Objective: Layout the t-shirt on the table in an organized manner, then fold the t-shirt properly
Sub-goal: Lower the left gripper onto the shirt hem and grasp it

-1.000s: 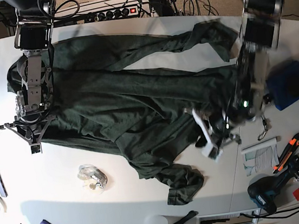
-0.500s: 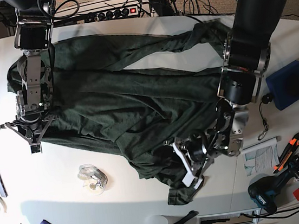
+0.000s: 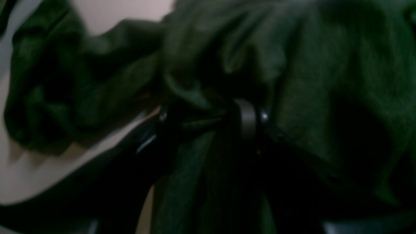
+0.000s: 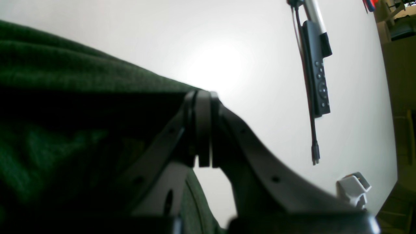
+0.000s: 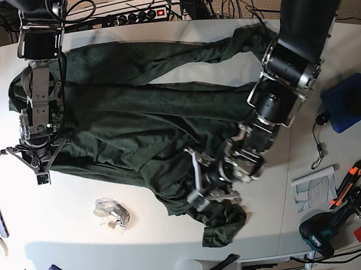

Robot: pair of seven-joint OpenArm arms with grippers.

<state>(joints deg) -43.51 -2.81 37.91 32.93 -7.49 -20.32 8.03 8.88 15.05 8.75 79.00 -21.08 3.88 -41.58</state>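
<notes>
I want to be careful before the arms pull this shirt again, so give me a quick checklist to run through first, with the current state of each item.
1. Right gripper shut at the edge of the dark green thin fabric t-shirt: ok; whether fabric is pinched, cannot tell.
2. Left gripper down on the shirt's lower bunched part: ok.
3. Left gripper actually holding fabric: cannot tell, wrist view is dark and blurred.
4. Shirt laid flat: not ok, it is wrinkled and folded over itself.
5. Shirt fully on the white smooth table: ok.
6. Clear plastic tape roll apart from the shirt: ok.
</notes>
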